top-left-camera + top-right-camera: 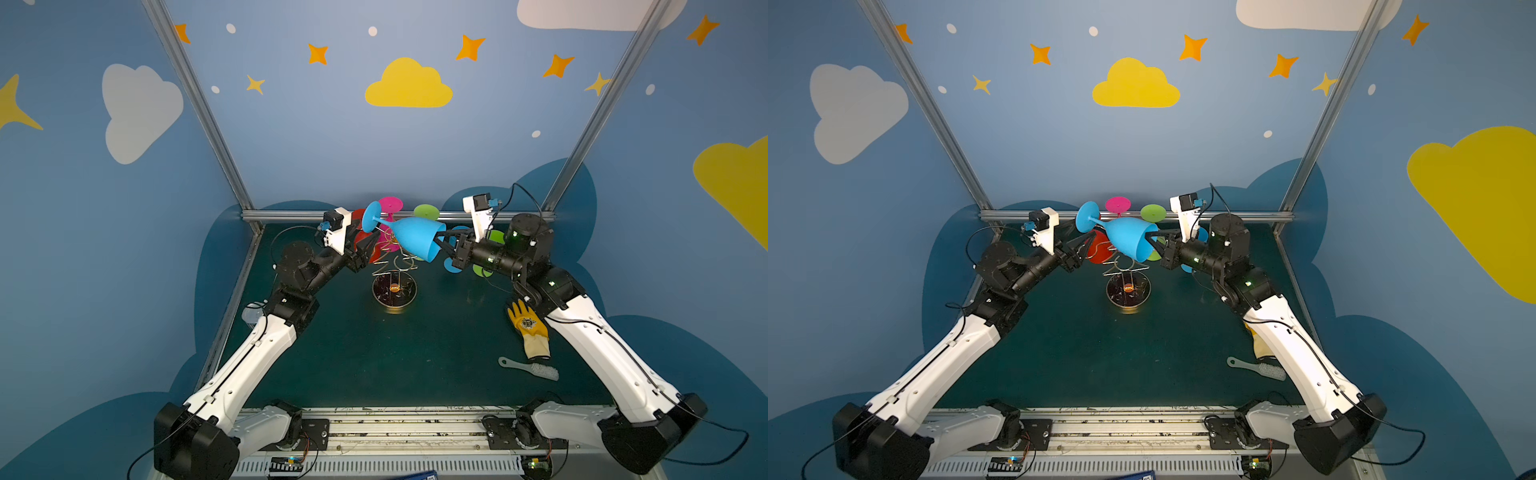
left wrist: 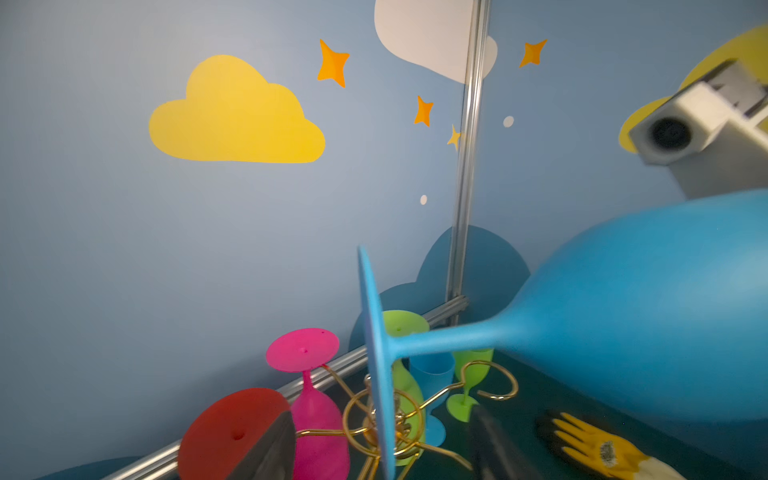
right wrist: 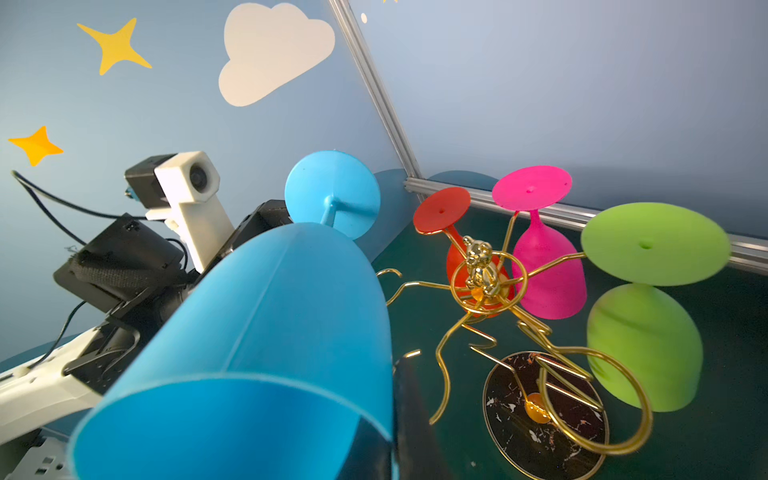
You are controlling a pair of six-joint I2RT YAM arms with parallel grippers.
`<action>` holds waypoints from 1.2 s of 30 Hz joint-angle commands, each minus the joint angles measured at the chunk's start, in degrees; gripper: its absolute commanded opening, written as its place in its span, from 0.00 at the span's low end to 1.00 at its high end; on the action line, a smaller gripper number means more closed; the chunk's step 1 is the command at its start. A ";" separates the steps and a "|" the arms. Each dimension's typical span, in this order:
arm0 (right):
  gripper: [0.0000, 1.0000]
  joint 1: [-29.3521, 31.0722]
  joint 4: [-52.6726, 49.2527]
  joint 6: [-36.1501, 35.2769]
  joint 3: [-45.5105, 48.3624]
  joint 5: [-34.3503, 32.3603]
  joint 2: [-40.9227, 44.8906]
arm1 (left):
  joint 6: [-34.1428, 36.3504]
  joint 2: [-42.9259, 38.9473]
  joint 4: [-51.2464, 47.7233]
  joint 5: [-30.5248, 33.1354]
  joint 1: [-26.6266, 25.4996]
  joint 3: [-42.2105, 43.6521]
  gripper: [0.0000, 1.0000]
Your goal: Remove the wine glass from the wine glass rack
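In both top views, a dark green matte counter [image 1: 374, 365] sits inside blue walls [image 1: 332, 145] painted with clouds and stars. The right gripper [image 1: 436, 240] pinches the rim of the smooth blue wine glass [image 1: 415, 241], held sideways above the gold wire wine glass rack [image 1: 386, 291]. The left gripper [image 1: 1086, 246] stands with jaws apart near the foot, holding nothing.

Left wrist view: the disc foot shows edge-on over looped arms.

Right wrist view: a pink glass [image 3: 548, 270] and a green glass [image 3: 644, 345] hang foot-up above the rack's glossy marbled base.
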State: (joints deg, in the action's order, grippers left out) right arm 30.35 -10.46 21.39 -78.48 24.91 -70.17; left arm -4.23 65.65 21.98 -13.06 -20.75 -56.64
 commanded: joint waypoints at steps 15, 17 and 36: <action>0.00 -6.62 -41.82 -16.57 -2.06 -24.69 21.03 | -9.95 -6.29 3.98 7.54 18.95 10.12 0.86; 0.00 -6.79 -48.08 -16.04 -0.35 -27.62 21.80 | -10.57 -6.18 4.83 8.56 20.76 11.81 0.86; 0.00 -25.01 -57.71 -19.53 -1.43 -40.61 -1.84 | -7.42 -5.97 3.13 15.23 22.16 13.55 0.87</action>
State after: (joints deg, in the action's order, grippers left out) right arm 6.33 -66.78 2.83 -75.55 -11.57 -68.86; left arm -12.32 60.27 24.03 0.97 1.08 -43.46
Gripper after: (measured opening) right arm 0.050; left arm 0.873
